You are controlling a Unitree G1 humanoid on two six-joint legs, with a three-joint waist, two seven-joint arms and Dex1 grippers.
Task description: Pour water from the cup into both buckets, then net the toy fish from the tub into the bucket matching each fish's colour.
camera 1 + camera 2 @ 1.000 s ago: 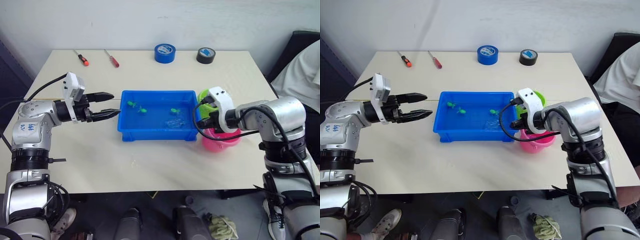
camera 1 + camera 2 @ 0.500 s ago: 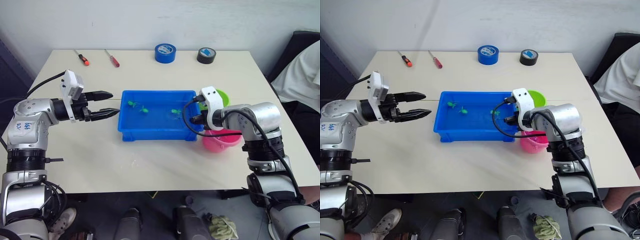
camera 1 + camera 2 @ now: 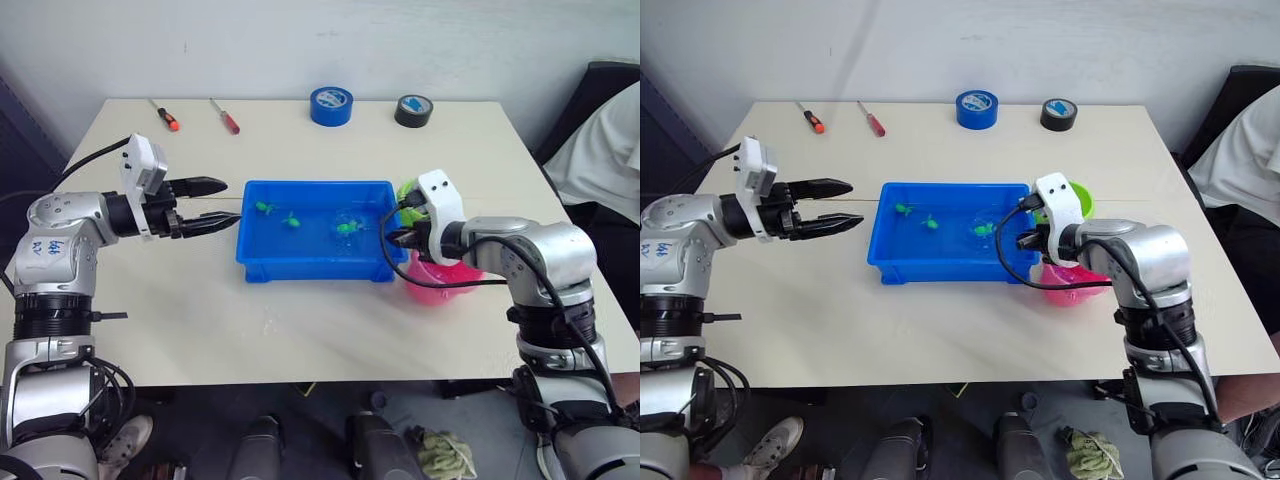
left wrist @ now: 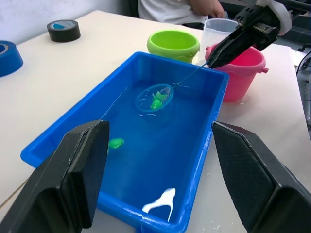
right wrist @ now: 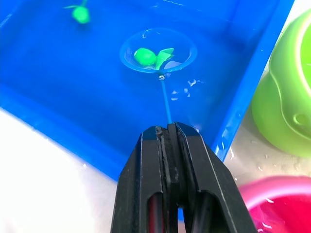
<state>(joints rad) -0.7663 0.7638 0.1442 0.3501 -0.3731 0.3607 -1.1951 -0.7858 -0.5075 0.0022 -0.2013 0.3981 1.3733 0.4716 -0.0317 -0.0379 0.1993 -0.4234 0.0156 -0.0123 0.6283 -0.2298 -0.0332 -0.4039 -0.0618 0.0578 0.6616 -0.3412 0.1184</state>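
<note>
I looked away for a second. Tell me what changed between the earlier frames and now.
The right tool, shut on the thin-handled light blue hoop net, drew back toward the bright pink plastic bucket; a green toy fish now lies in the hoop. The open left tool, shallow blue plastic tub and lime green bucket stayed put.

Bright, even light; soft shadows

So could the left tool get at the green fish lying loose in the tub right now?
Probably yes. The left tool hangs open just outside the tub, and the loose green fish lies uncovered in the water, apart from the net.
</note>
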